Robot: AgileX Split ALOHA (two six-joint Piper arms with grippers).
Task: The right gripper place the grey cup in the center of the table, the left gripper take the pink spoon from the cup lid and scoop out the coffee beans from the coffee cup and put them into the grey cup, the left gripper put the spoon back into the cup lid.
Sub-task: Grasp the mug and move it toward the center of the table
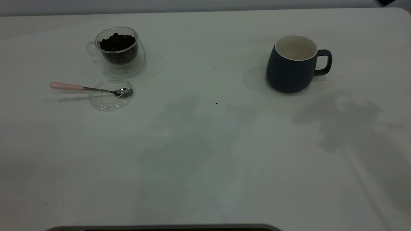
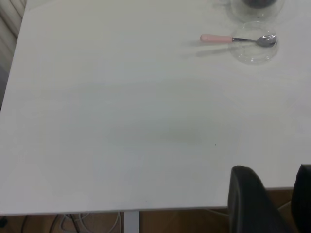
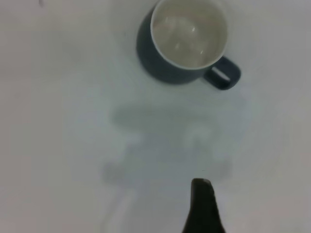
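While the grey cup (image 1: 290, 65) stands far right, you have bare table (image 1: 199, 154) at centre. The pink spoon (image 1: 86, 88) spans the cup lid (image 1: 110, 98) rim. The left gripper is part open, and the right gripper is open.

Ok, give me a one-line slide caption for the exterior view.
Start state: grey cup at right, coffee cup of coffee beans and pink spoon on cup lid at left.

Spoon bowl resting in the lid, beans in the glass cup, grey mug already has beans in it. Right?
Not quite. The grey cup is empty: the right wrist view shows only its bare white inside. The pink spoon does rest in the cup lid, and the coffee beans are in the coffee cup.
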